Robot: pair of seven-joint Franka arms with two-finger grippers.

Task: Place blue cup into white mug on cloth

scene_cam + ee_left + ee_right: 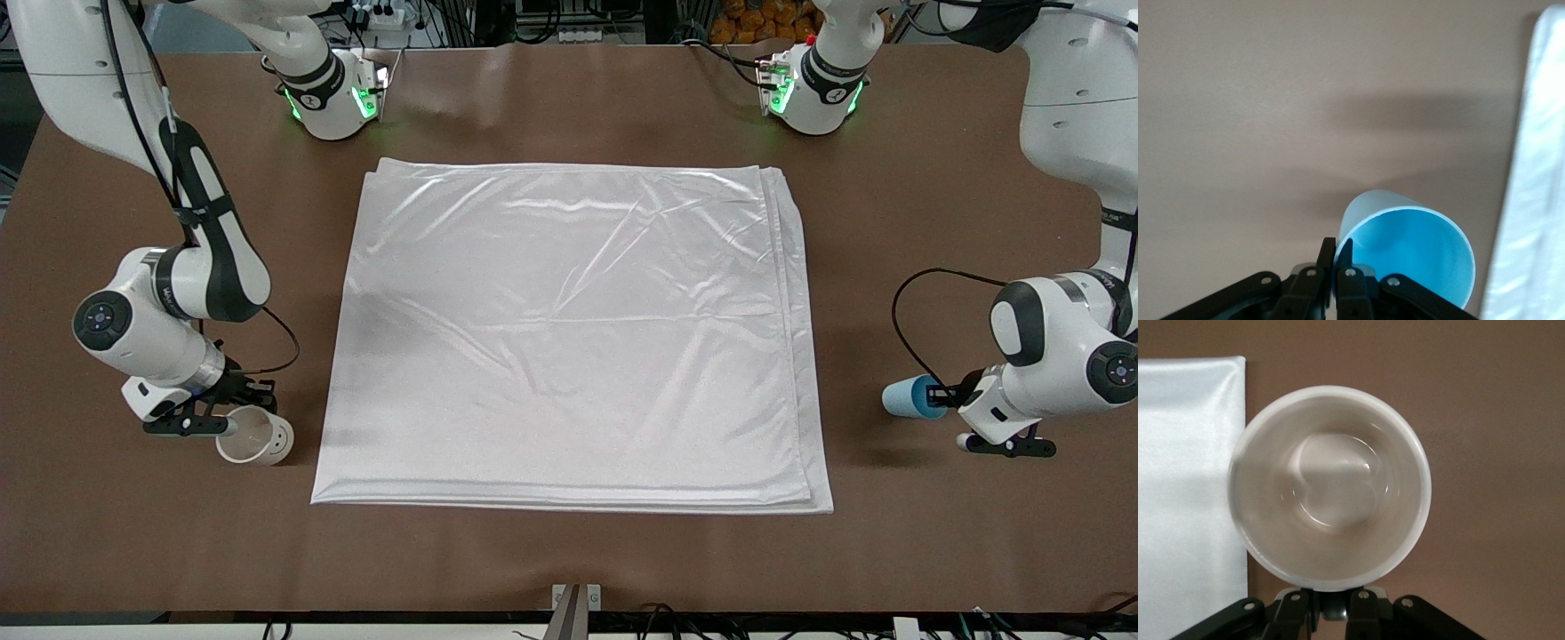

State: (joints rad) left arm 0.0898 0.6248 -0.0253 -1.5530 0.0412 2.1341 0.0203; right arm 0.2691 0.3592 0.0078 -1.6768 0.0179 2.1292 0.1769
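The white mug is in my right gripper, beside the cloth's corner toward the right arm's end of the table. In the right wrist view the fingers close on the mug's rim and I look straight down into the empty mug; the right gripper sits under its rim. My left gripper is shut on the blue cup, held tipped on its side low over the bare table off the cloth's other edge. In the left wrist view the left gripper pinches the blue cup's rim. The cloth lies flat mid-table.
The brown table surrounds the cloth. The two arm bases stand past the cloth's edge farthest from the front camera. A small metal fitting sits at the table's front edge. The cloth's edge shows in both wrist views.
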